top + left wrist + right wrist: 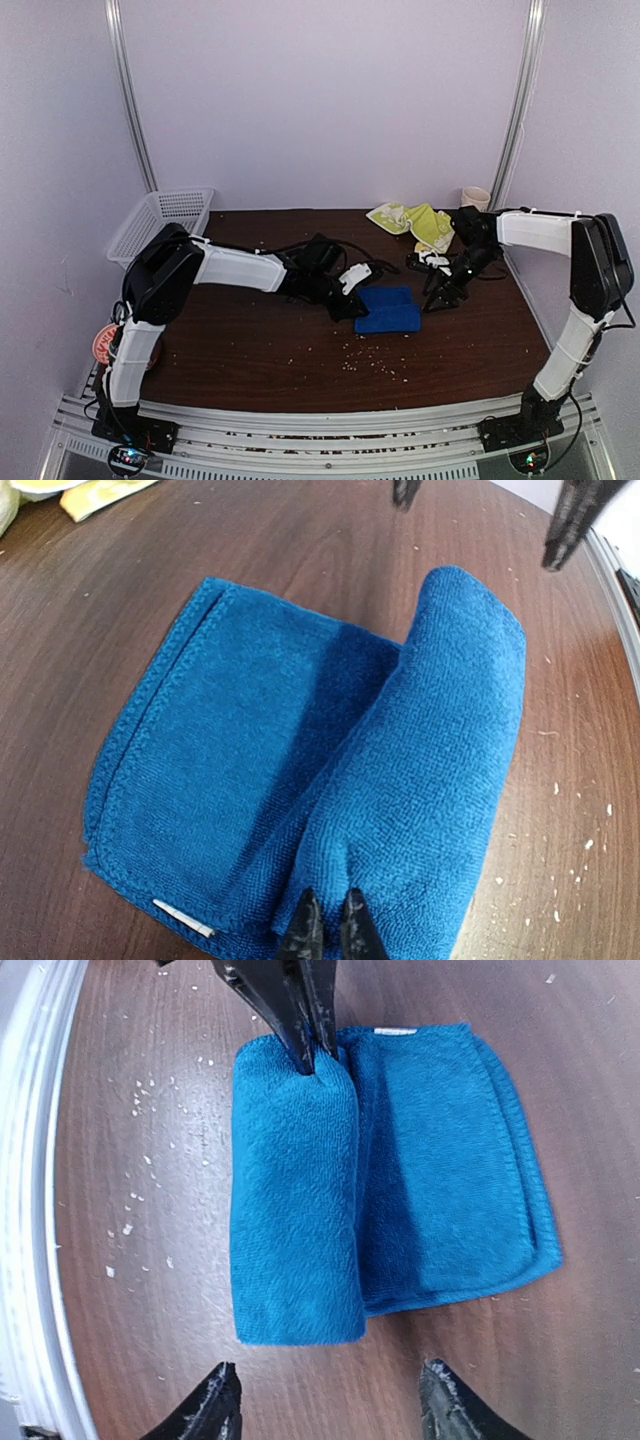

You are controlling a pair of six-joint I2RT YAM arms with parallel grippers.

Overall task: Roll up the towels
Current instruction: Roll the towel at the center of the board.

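Blue towel (389, 309) lies half rolled on the bench (250, 345), its roll's long axis running from the left fingers (303, 930), clenched on one end, to the right fingers (215, 1408), spread and released just off the other, both arms reaching low inward.

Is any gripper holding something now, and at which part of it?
The left gripper pinches the blue towel at one end of its rolled part. The right gripper is open, holding nothing.
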